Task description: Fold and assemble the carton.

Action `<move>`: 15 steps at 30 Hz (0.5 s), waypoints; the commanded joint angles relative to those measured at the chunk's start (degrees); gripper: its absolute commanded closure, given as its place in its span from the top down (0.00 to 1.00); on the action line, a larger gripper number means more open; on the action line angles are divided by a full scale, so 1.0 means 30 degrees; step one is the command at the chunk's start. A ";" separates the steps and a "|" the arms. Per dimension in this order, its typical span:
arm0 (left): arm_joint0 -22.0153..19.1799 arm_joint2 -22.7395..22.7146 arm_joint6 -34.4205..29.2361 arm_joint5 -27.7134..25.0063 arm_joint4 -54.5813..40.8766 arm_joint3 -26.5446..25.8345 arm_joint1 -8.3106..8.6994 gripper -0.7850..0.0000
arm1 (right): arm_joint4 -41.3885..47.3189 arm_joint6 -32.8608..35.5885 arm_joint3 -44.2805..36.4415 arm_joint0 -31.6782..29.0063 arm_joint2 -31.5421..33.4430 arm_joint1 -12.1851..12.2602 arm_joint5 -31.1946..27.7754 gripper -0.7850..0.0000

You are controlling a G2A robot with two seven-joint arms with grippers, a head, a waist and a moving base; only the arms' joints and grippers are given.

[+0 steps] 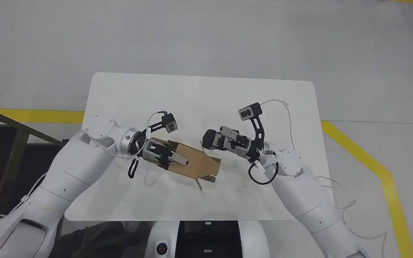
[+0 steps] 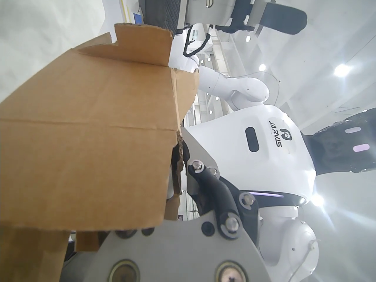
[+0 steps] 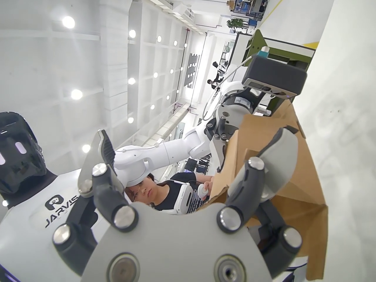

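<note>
A brown cardboard carton (image 1: 193, 164), partly folded with loose flaps, is held up above the front middle of the white table (image 1: 206, 97). My left gripper (image 1: 166, 156) is at the carton's left end, shut on its wall; the carton (image 2: 88, 136) hides most of its fingers in the left wrist view. My right gripper (image 1: 210, 140) stands open at the carton's right end. One of its fingers (image 3: 280, 154) rests against the carton (image 3: 302, 183) and the other finger (image 3: 102, 151) is wide apart in free air. From the right wrist view my left gripper (image 3: 221, 140) clamps the carton's far end.
The table's back half and right side are bare. A dark green frame (image 1: 19, 132) stands off the table's left edge. Yellow floor tape (image 1: 368, 158) runs beside the table. A thin white cable (image 1: 287, 122) loops above the right arm.
</note>
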 commanded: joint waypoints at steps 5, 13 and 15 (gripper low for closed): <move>-0.0316 0.0321 0.0000 -0.0370 -0.0519 0.0087 0.0218 0.00 | 0.0867 0.0778 0.0266 0.0248 -0.0388 -0.0168 0.0045 1.00; -0.0725 0.0796 0.0000 -0.0640 -0.0944 0.0259 0.0409 0.00 | 0.1514 0.1184 0.0472 0.0367 -0.0341 -0.0278 0.0008 1.00; -0.0820 0.0801 0.0000 -0.0812 -0.1124 0.0375 0.0465 0.00 | 0.1573 0.0960 0.0617 0.0305 -0.0062 -0.0261 -0.0200 1.00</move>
